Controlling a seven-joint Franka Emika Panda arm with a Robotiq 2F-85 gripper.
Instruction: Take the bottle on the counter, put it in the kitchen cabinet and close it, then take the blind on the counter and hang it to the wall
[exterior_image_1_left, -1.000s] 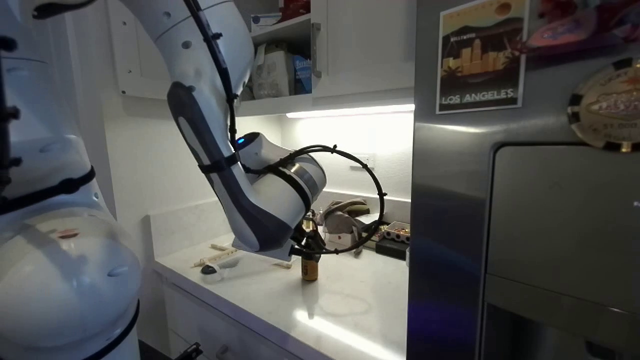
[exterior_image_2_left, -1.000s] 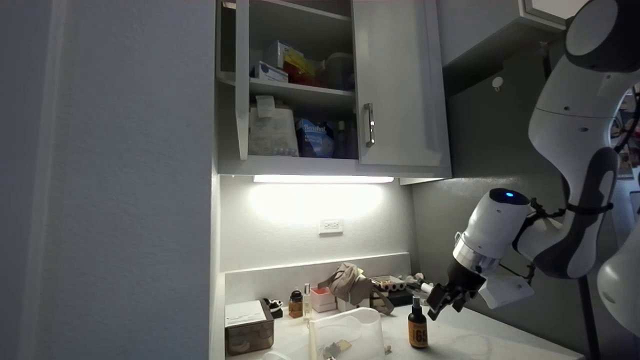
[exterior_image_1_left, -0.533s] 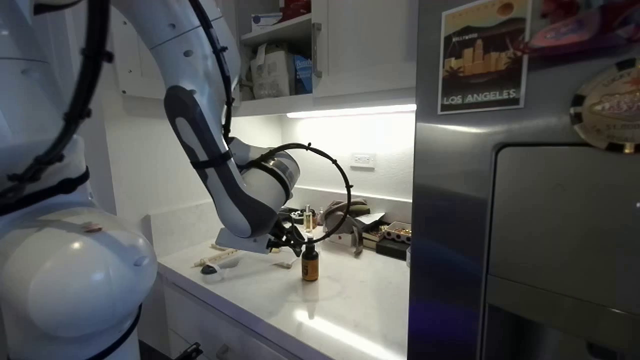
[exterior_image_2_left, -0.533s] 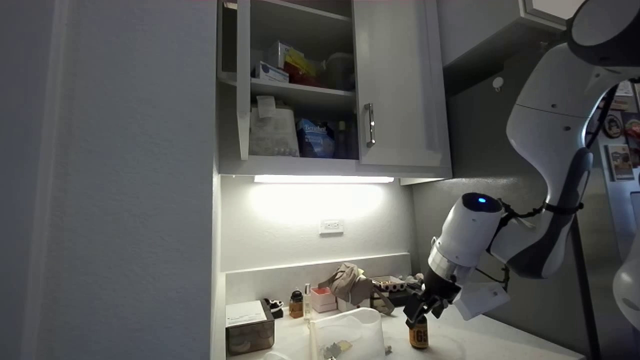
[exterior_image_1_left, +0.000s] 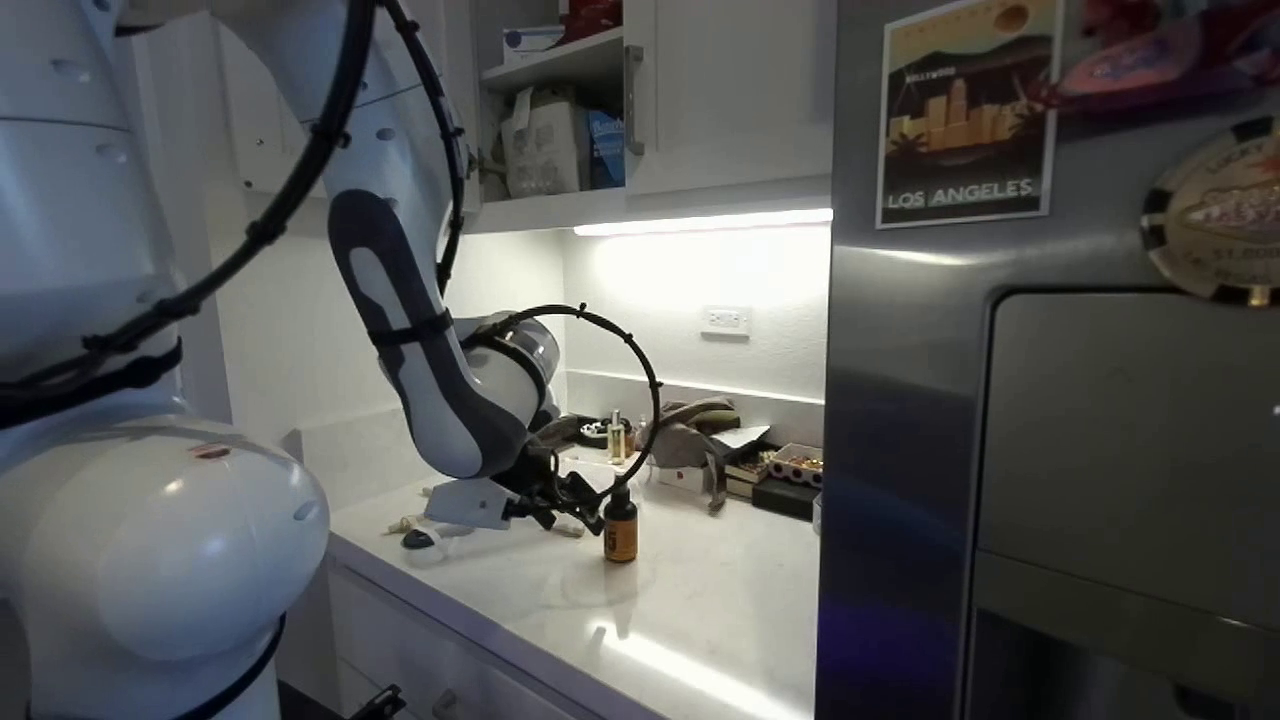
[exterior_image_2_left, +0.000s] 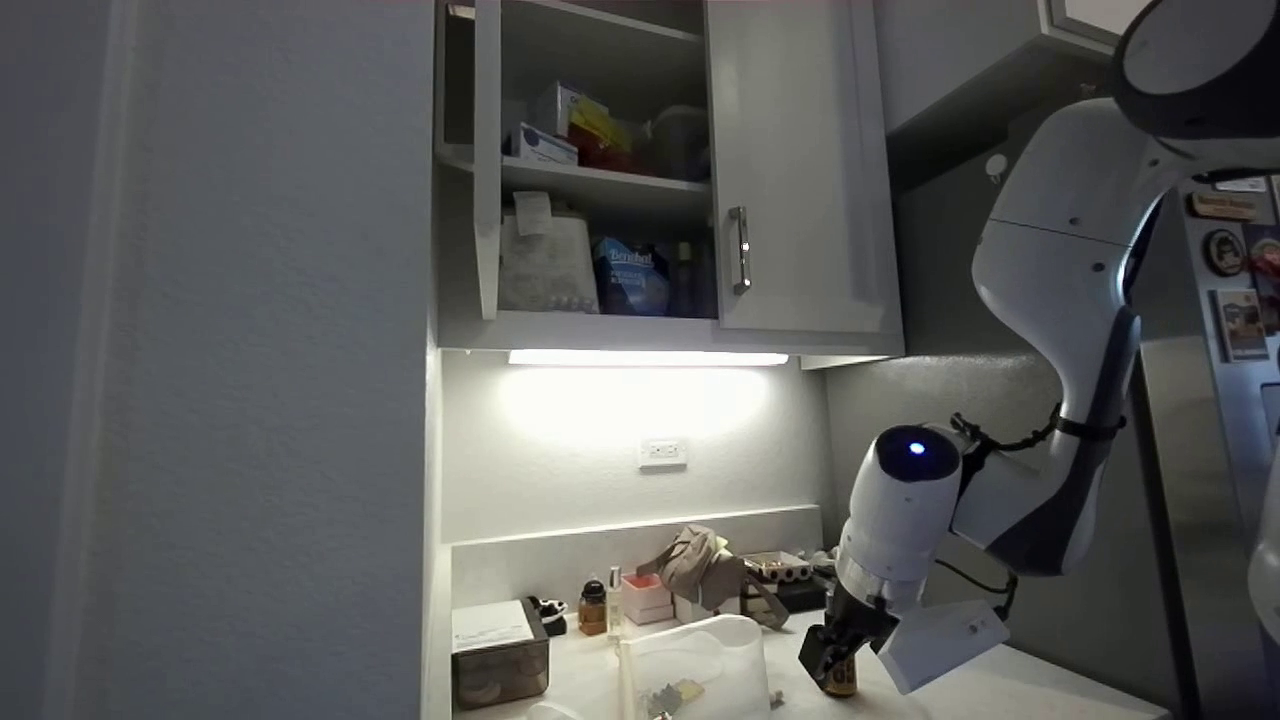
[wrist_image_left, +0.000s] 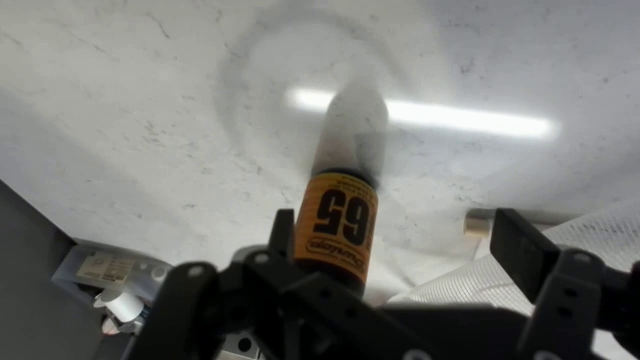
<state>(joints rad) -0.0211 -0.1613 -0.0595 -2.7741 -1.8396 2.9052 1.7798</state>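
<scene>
My gripper (exterior_image_1_left: 575, 515), in an exterior view: it has come down over the last second and hangs just beside the bottle (exterior_image_1_left: 620, 535); I judge I am lining up the grasp.
The counter (exterior_image_1_left: 725, 600): glossy, white and flat beneath the bottle, which stands upright.
The kitchen cabinet (exterior_image_2_left: 810, 200), in an exterior view: above the bottle, one flat door (exterior_image_2_left: 486, 160) swung out, so placing and shutting lie ahead. My gripper now covers the bottle's upper part, in plain sight a second ago.
The blind (exterior_image_2_left: 700, 650): near the bottle, pale, semi-translucent, with a softly curved edge.
My fingers (wrist_image_left: 522, 254), in the wrist view: wide apart, gripping nothing. The bottle shows between them, close by one and well apart from the other; contact I cannot tell. I probably need to centre before closing.
The label (wrist_image_left: 337, 222): orange, black-printed, round the bottle.
</scene>
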